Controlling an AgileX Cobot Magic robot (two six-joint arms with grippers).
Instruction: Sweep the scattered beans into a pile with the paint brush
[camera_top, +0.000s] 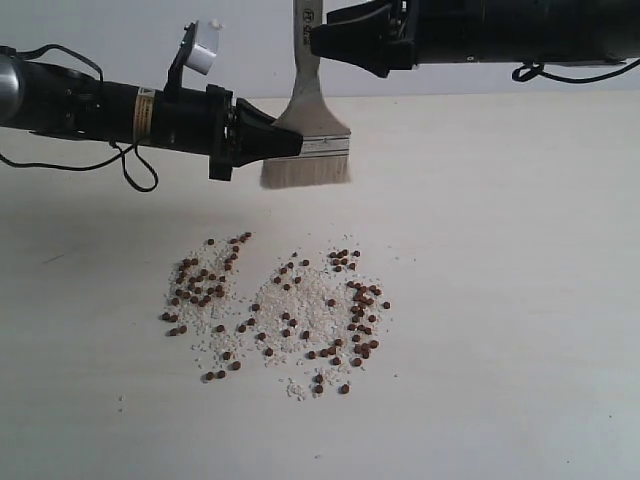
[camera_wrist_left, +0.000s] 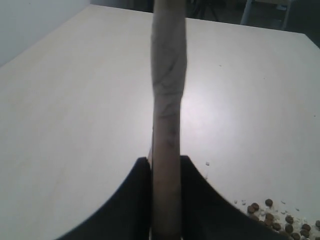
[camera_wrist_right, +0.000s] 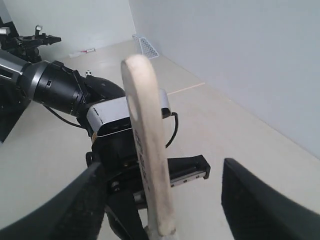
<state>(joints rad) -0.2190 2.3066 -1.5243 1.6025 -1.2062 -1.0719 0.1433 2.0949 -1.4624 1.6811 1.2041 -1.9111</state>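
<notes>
Though exterior view hides gap, wrist view shows right claw (camera_wrist_right: 162, 166) spread; left claw (camera_wrist_left: 165, 161) pinches paint brush (camera_top: 318, 122).

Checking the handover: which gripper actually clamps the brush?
The left gripper: its jaws are shut on the brush near its ferrule. The right gripper stands wide open around the top of the handle, not pinching it.

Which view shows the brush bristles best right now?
Exterior view: the bristles of the paint brush show whole, hanging above the beans. The left wrist view shows only the handle between the fingers; the right wrist view only the handle's end, no bristles.
</notes>
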